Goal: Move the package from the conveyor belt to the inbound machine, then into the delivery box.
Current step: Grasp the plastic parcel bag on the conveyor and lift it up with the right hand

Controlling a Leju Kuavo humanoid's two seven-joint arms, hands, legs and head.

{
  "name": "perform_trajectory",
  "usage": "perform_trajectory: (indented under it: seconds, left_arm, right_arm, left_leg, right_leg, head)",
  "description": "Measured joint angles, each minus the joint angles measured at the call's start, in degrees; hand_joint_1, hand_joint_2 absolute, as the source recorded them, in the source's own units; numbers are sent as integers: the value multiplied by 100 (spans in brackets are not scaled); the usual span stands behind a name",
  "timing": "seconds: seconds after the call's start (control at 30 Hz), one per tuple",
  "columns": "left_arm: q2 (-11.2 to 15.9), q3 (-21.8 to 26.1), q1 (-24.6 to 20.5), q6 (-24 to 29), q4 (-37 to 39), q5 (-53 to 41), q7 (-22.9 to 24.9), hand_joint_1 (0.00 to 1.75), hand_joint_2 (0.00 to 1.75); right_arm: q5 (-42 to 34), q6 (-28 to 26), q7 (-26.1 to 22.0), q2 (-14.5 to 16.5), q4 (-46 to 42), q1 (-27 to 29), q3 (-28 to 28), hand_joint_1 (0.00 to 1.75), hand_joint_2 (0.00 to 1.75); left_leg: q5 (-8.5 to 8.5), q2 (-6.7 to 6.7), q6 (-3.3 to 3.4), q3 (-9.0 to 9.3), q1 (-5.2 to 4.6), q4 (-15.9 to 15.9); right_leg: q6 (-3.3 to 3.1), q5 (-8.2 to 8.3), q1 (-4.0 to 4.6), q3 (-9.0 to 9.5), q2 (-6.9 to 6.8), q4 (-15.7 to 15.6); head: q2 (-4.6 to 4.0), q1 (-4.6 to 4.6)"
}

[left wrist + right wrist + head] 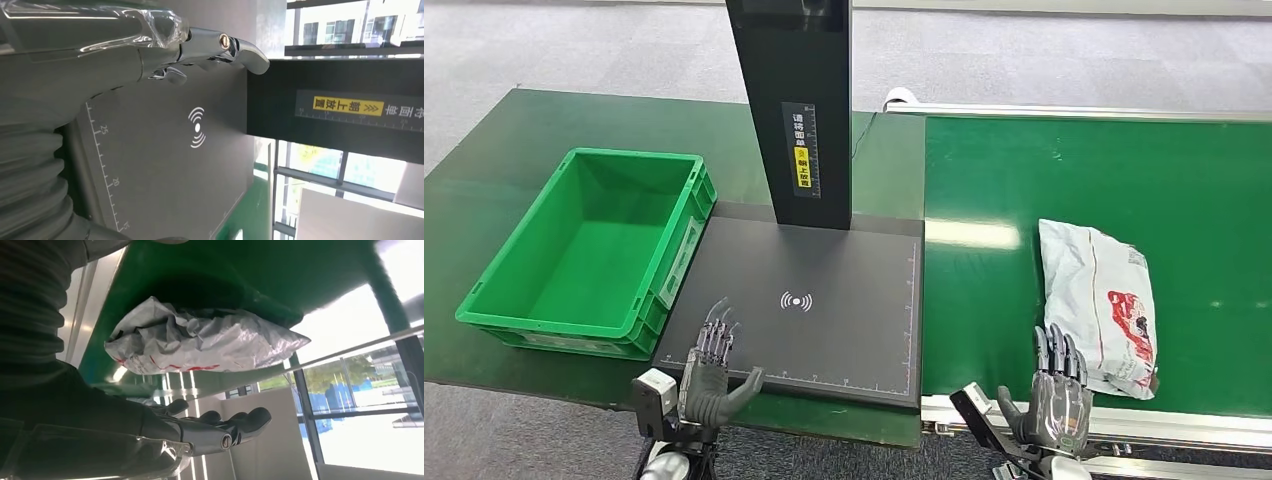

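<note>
While both hands (pixel 709 372) (pixel 1056 392) spread empty, package (pixel 1096 300) lies lengthwise across the belt (pixel 1204 200)

I see even, bright overhead light and a pale glare stripe on the belt (pixel 964 233). Windows (pixel 360 390) blow out both wrist views; close hand parts blur.

You see a dark green bench (pixel 514 140) standing on grey carpet floor (pixel 574 45). A thin dark cable (pixel 862 135) trails across the bench behind the black column. In the wrist views, large windows (pixel 360 385) with dark frames show daylight and blue shapes outside.
</note>
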Motion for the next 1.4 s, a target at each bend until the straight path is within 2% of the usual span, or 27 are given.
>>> perform_trajectory:
  seconds: [0.17,0.4,0.5,0.67,0.77,1.0,1.4]
  left_arm:
    - [-22,1,-45,-19,62,-58,0,0,175]
    - [-23,8,-51,-19,107,-66,0,0,175]
    - [-23,13,-51,-16,122,-69,0,0,175]
    - [-23,38,-36,-15,123,-124,0,0,175]
    - [-23,67,-22,-20,123,-133,0,0,175]
    - [-23,111,-14,-21,123,-135,0,0,175]
    - [-39,170,-6,-44,123,-182,0,0,175]
  right_arm:
    - [325,1,294,-84,437,-165,-35,0,175]
    - [414,0,390,-140,778,-278,-25,0,175]
    - [535,0,575,-168,868,-297,17,0,175]
    - [644,0,1644,-386,959,-290,511,0,175]
    - [644,-1,1990,-559,963,-266,893,0,175]
    - [644,-2,2060,-740,963,-237,1262,0,175]
    - [644,-2,2012,-870,931,-174,1362,0,175]
  left_leg:
    - [0,0,0,-1,0,0]
    - [0,0,0,-2,0,0]
    - [0,0,0,-2,0,0]
    - [0,0,0,-3,0,0]
    - [-1,0,0,-3,0,0]
    - [-1,-1,0,-2,0,0]
    - [-1,-1,0,-3,0,0]
  right_leg:
    - [0,0,0,-1,0,0]
    - [0,0,0,-2,0,0]
    - [0,0,0,-1,0,0]
    - [0,0,0,-1,0,0]
    - [0,0,0,-2,0,0]
    - [0,0,0,-2,0,0]
    - [0,0,0,-2,0,0]
  head:
    - [0,-1]
    - [0,0]
    - [0,0]
    - [0,0]
    - [0,-1]
    - [0,0]
    - [0,0]
